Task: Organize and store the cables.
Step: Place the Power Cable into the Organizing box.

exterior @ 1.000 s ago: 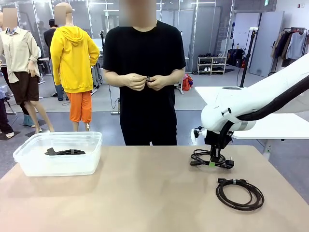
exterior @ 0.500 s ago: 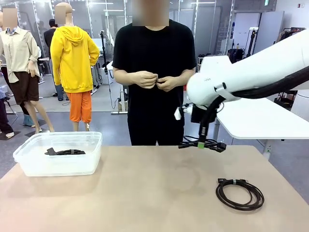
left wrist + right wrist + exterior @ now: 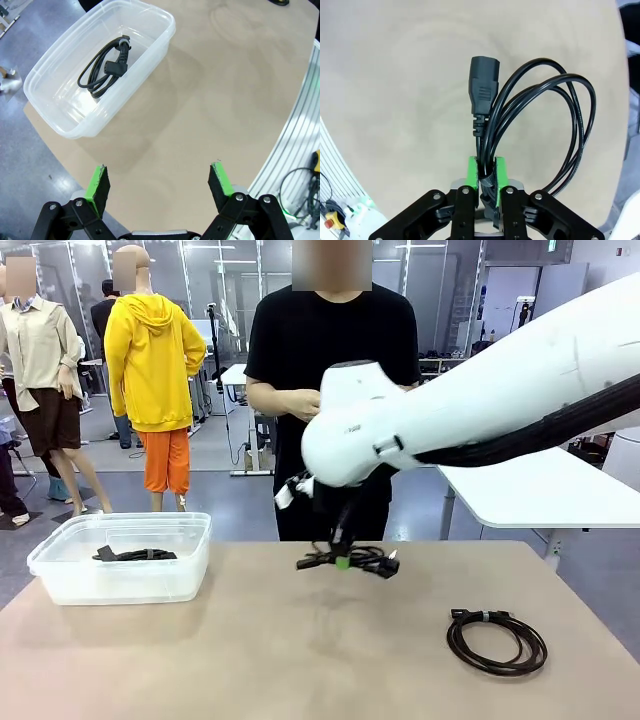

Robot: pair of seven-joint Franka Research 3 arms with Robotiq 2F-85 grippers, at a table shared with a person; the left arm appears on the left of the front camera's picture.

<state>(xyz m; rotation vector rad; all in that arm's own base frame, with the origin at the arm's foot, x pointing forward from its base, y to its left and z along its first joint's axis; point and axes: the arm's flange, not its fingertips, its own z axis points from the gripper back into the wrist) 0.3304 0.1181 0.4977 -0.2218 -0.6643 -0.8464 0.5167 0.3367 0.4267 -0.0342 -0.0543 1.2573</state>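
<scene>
The right arm is spanning the table from the right side past its middle, its thick white link slanting down and leftward in front of the person. At its end the right gripper [image 3: 343, 562] is pointing straight down over the table [image 3: 250, 660], at the far edge near the middle. Its green pads are pressing together on a coiled black cable [image 3: 365, 560], pinching the bundle where the loops gather. In the right wrist view the loops and the cable's black plug [image 3: 484, 92] are hanging beyond the fingertips, clear of the tabletop.

The left gripper [image 3: 160, 182] is hovering high above the table's left part, looking down, its fingers standing wide apart with nothing between them.

Below it, a clear plastic bin [image 3: 165, 22] is sitting at the table's left edge with a second cable [image 3: 102, 70] lying inside. A third cable [image 3: 497, 640], bound by a tie, is resting in a round coil on the table's right part, well apart from both grippers.

The person is standing at the far side, hands [image 3: 300, 403] together at chest height.
</scene>
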